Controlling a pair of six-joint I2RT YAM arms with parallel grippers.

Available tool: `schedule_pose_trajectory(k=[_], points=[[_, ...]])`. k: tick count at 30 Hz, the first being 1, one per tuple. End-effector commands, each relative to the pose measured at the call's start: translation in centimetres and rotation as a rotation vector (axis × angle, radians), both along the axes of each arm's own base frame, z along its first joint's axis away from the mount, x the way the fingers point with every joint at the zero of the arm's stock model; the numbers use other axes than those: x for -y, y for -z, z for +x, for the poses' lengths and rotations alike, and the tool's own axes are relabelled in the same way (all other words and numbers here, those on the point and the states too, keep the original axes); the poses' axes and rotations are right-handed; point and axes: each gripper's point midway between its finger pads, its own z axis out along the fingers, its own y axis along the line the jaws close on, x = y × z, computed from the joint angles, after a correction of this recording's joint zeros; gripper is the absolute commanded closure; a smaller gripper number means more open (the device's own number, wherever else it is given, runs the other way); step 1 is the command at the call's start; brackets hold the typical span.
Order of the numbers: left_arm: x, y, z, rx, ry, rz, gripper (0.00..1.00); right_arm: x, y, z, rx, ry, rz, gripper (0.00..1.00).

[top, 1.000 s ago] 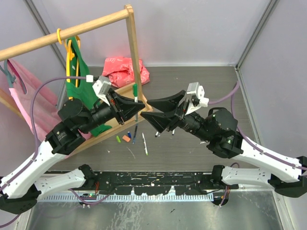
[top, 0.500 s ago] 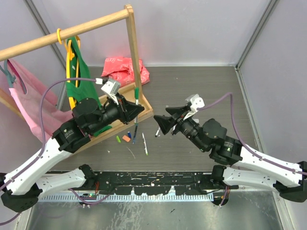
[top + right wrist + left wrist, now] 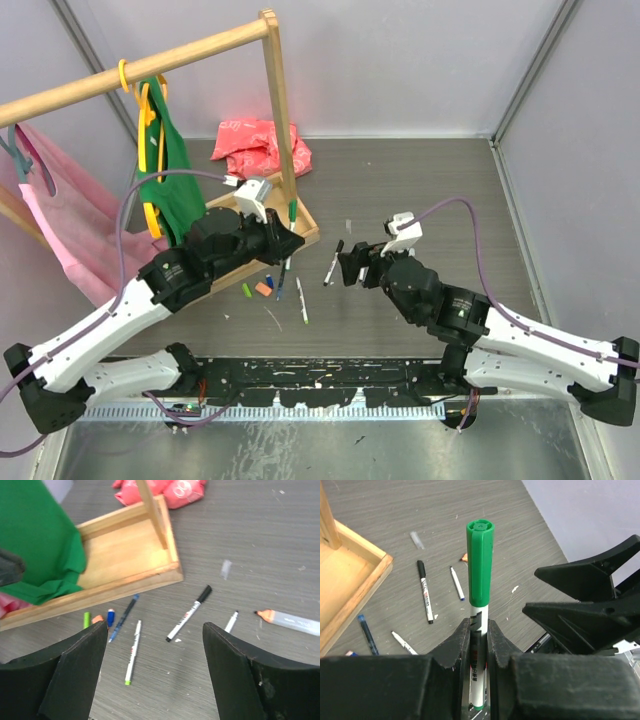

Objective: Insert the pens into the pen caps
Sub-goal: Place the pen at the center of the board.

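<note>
Left gripper [image 3: 479, 645]: your jaws are clenched on the white barrel of a green-capped white pen [image 3: 480, 560]. The pen stands upright between the fingers, cap end up and well clear of them. The cap is seated on this pen.

Right gripper [image 3: 155, 630]: your jaws are released and spread wide, with nothing between them. It hangs above the grey wood-grain tabletop [image 3: 430, 190], apart from the left gripper, and the two face each other.

On the tabletop, seen past the right fingers:
- Black-capped white pen [image 3: 190, 612], lying flat and slanted, roughly midway between the two fingers.
- White pen with a green tip [image 3: 133, 652], near it on the left.
- Slim blue pen [image 3: 122, 617], just off the front edge of the shallow wooden tray [image 3: 125, 555].
- Short green cap [image 3: 86, 619], orange cap [image 3: 98, 619] and blue cap [image 3: 110, 615], in a row just beside the slim blue pen, close to the tray's edge. You cannot tell whether they touch one another.
- Thin white pen with a dark tip [image 3: 231, 621], right of the black-capped pen.
- Grey marker with an orange tip [image 3: 287, 621], furthest right, lying flat.

Behind the tray lies a crumpled red bag [image 3: 262, 145]. A green garment [image 3: 168, 185] hangs from the wooden rail [image 3: 150, 65], its hem reaching the tray.
</note>
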Motion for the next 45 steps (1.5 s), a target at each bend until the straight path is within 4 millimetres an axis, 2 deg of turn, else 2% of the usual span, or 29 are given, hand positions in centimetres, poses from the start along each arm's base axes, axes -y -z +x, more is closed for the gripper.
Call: schedule_pose_trajectory(k=[1,7,11,15,16,17,21,26,36,41,45], points=[[0.2,0.6,0.9,-0.022,-0.043,-0.001,1.00,1.2,1.7,1.2,-0.112,0.075,0.047,0.18],[0.9,3.0,1.8,-0.070,-0.056,0.063,1.00,2.9,5.2,2.5,-0.245,0.099,0.103,0.17],[1.8,4.5,2.6,-0.104,-0.058,0.108,1.00,3.9,7.1,2.6,-0.301,0.130,0.121,0.16],[3.2,6.4,3.3,-0.144,-0.035,0.157,1.00,6.0,9.0,2.9,-0.335,0.247,0.111,0.11],[3.4,6.4,3.5,-0.147,-0.031,0.158,1.00,6.5,9.3,2.9,-0.342,0.277,0.105,0.10],[4.0,7.6,3.8,-0.170,-0.028,0.182,1.00,6.9,9.5,2.8,-0.346,0.298,0.092,0.09],[5.6,9.2,4.5,-0.207,0.003,0.214,1.00,8.5,10.0,2.7,-0.364,0.380,0.048,0.05],[7.9,11.3,5.2,-0.235,0.036,0.263,1.00,10.1,8.9,2.6,-0.349,0.457,0.061,0.04],[11.7,17.5,6.8,-0.321,0.050,0.420,1.00,11.4,3.3,2.3,-0.189,0.430,0.168,0.04],[12.3,20.1,7.4,-0.357,0.035,0.485,1.00,12.3,1.6,1.8,-0.124,0.422,0.211,0.04],[12.6,21.8,7.5,-0.382,0.032,0.529,1.00,12.8,1.1,1.5,-0.104,0.421,0.226,0.04]])
